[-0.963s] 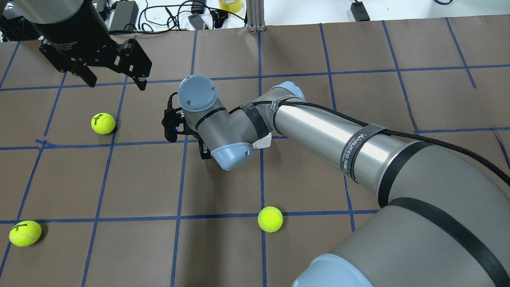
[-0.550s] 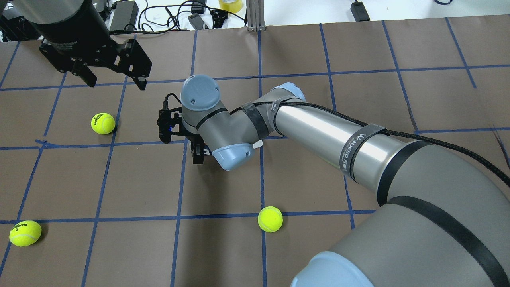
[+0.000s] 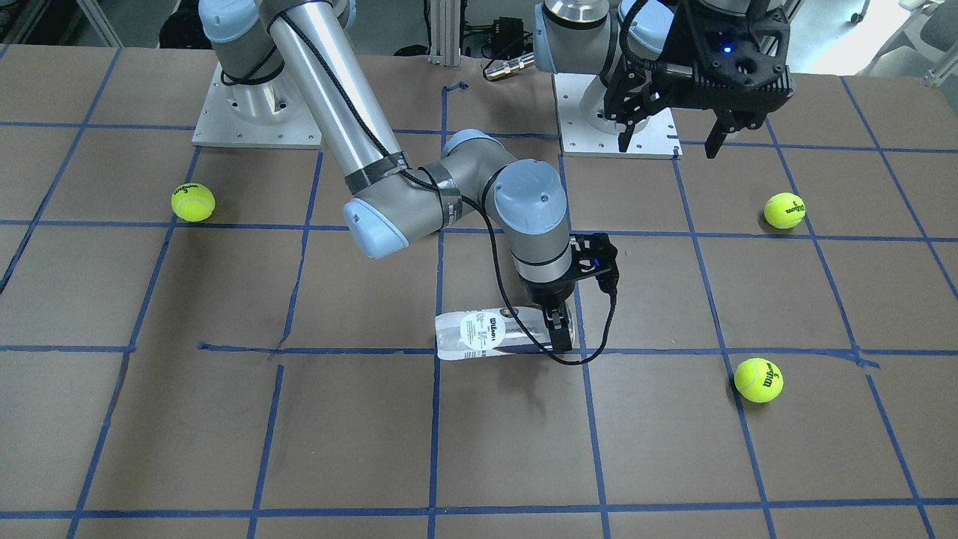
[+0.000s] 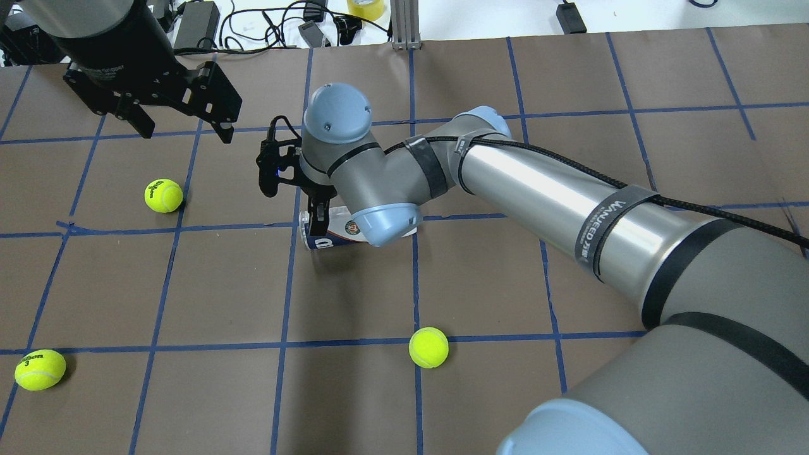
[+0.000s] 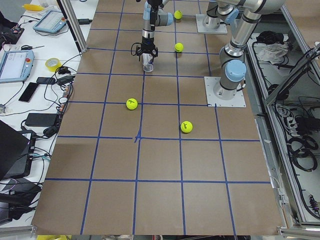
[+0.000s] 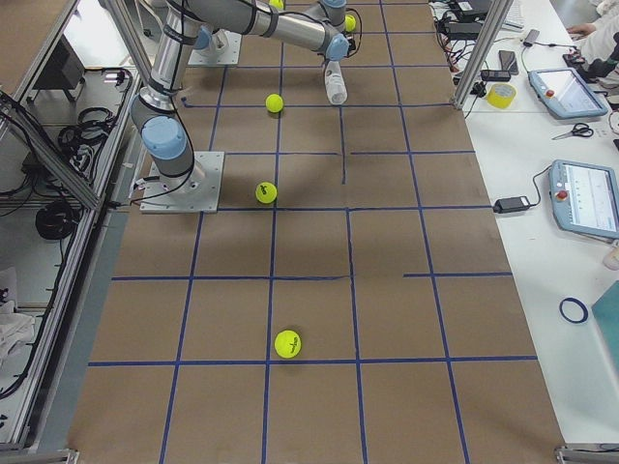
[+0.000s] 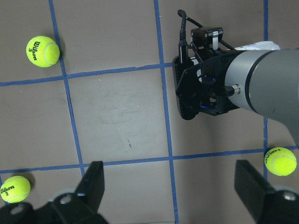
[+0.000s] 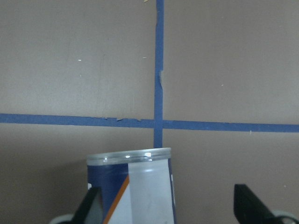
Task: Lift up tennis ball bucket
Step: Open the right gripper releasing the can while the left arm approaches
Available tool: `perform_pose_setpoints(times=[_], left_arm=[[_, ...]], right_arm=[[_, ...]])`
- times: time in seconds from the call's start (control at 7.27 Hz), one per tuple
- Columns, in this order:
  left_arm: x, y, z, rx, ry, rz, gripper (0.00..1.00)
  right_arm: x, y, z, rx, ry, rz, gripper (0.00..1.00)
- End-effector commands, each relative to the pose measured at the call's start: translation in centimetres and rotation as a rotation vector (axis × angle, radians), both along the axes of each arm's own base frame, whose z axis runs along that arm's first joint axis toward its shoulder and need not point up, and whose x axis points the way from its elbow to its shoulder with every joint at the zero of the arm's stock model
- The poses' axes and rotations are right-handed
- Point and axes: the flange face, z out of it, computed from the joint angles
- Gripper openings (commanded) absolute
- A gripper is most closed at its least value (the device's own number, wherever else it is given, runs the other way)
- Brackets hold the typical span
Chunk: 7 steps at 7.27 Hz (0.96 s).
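The tennis ball bucket (image 3: 486,335) is a clear tube with a white and navy label. It lies on its side on the brown table near the middle, also seen in the overhead view (image 4: 344,230). My right gripper (image 3: 557,329) points down over the tube's open end, fingers wide apart. In the right wrist view the tube (image 8: 140,196) sits between the fingers, nearer the left one, with a gap on the other side. I cannot tell if a finger touches it. My left gripper (image 4: 185,134) hangs open and empty, high at the back left.
Three yellow-green tennis balls lie loose: one left of the tube (image 4: 164,195), one at the front left (image 4: 40,370), one in front of the tube (image 4: 428,347). Blue tape lines grid the table. Cables and boxes lie beyond the far edge.
My right arm has risen and come closer to the overhead camera, uncovering the tube. Its gripper first slid left along the tube, then came up a little. The left arm and balls have not moved.
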Motion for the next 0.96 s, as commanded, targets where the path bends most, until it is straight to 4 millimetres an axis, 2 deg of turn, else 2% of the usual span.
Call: perform_pose_setpoints(times=[0.0,0.14,0.28,0.41,0.55,0.69,0.83], left_arm=[[-0.1,-1.5,-1.6,0.000,0.009,0.005,1.00],[-0.1,-1.8,-2.9,-0.006,0.010,0.000,1.00],[-0.7,-2.2,-5.3,0.012,0.060,-0.003,1.00],[-1.1,-3.0,-9.0,0.028,0.106,-0.002,1.00],[-1.3,-3.7,-11.8,0.020,0.134,-0.006,1.00],[-2.2,-4.3,-15.1,0.038,0.224,-0.031,1.00],[-0.5,-5.7,-17.6,0.065,0.241,-0.048,1.00]], right_arm=[[-5.1,-3.5,1.7,0.038,-0.046,-0.082,1.00],[-8.9,-5.3,3.8,0.049,-0.062,-0.141,1.00],[-12.6,-5.8,6.4,0.102,-0.042,-0.198,1.00],[-15.3,-5.8,8.3,0.131,-0.020,-0.242,1.00],[-18.0,-6.1,10.3,0.138,-0.013,-0.289,1.00],[-21.9,-6.8,11.6,0.142,0.025,-0.365,1.00],[-25.1,-6.5,14.0,0.171,0.029,-0.500,1.00]])
